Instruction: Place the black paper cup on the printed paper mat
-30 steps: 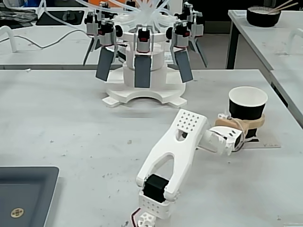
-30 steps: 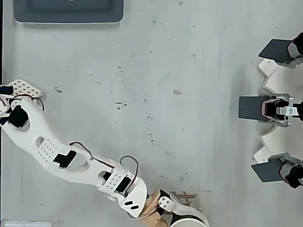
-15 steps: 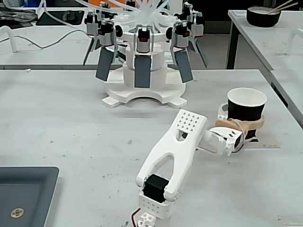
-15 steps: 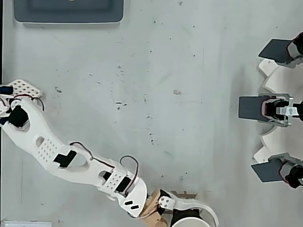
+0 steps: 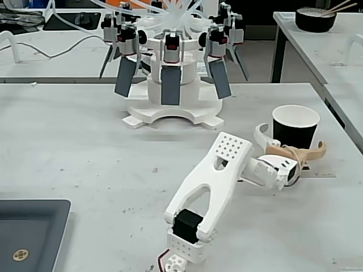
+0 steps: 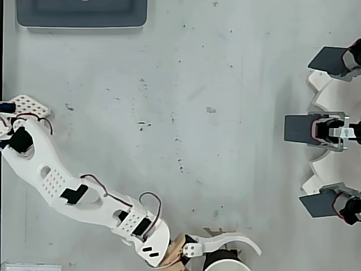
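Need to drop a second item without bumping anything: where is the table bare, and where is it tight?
The widest bare stretch lies between the dark tray, the arm and the white stand. It is tight around the black paper cup: the open gripper flanks it, and the paper mat lies by the table edge.

In the fixed view we are seeing the black paper cup (image 5: 295, 127) standing upright at the right of the table (image 5: 68, 141), on what we take to be the printed paper mat (image 5: 317, 173), its base partly hidden behind the gripper (image 5: 292, 141). The gripper's fingers are lying spread on either side of the cup's base, apart from it. The multi-armed stand (image 5: 173, 73) is sitting behind and to the left. The tray (image 5: 28, 232) is lying at the near left corner. A bowl (image 5: 315, 18) is resting on another table behind, at right.
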Tool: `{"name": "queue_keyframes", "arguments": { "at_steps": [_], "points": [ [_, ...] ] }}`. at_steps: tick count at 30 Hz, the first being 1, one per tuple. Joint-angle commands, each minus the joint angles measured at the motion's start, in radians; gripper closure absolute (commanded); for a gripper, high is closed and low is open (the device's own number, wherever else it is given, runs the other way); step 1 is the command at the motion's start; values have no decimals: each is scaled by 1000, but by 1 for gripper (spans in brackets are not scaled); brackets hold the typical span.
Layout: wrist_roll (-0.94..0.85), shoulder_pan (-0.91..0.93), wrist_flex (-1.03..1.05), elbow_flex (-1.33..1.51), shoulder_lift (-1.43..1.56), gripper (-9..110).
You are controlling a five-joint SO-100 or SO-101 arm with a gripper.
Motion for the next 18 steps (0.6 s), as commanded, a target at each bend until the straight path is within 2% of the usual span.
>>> {"name": "queue_keyframes", "arguments": {
  "at_steps": [1, 8, 18],
  "points": [
    [2, 23, 8, -5, 66, 54],
    [9, 49, 11, 120, 156, 46],
    [9, 55, -55, 428, 417, 43]
  ]
}}
